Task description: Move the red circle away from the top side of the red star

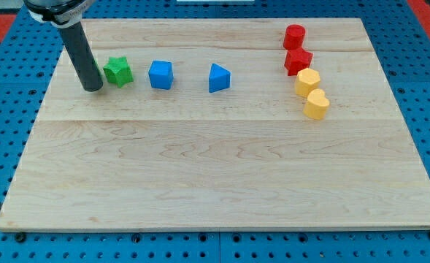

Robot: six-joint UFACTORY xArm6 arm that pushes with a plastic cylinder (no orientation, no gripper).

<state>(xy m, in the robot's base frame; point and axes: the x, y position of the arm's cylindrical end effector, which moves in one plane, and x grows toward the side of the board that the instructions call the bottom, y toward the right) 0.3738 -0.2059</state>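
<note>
Wooden board; blue pegboard around

My arm shows only its lowest part: a straight, smooth black rod, round in section and matte with a faint sheen along its length. At the view's top left it enters a wider dark collar edged with a pale grey ring. The rod ends bluntly at my tip, slightly broader than the shaft.
</note>
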